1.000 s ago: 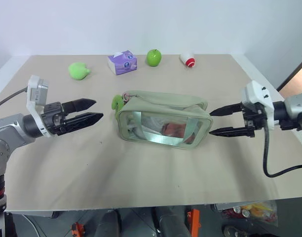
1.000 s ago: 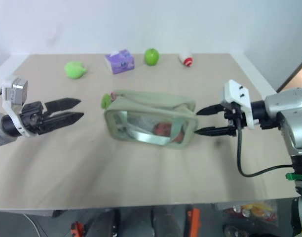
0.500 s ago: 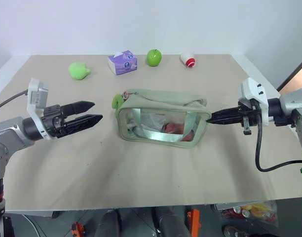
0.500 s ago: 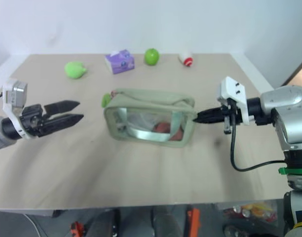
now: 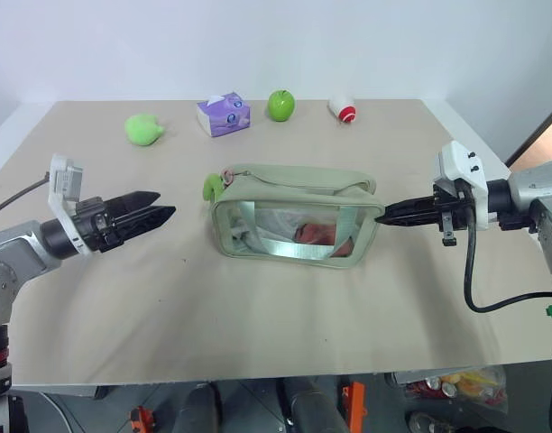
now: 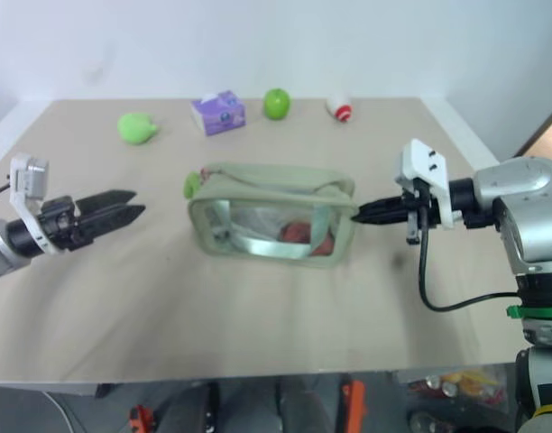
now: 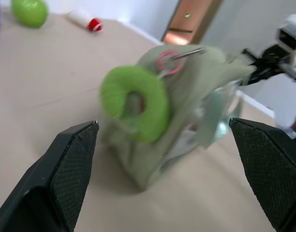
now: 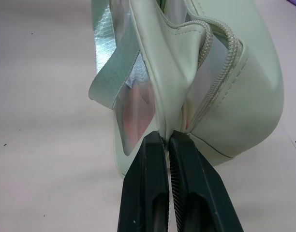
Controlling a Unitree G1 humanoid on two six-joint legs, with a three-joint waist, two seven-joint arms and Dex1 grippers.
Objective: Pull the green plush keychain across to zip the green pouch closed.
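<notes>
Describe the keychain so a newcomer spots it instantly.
Find the pouch mid-table. At its end facing the left gripper hangs the keychain, a small lime plush curl on a pinkish ring. The plush blob and apple lie loose at the far edge.

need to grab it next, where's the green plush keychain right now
The green plush keychain hangs at the green pouch's left end, ahead of the open left gripper.
</notes>
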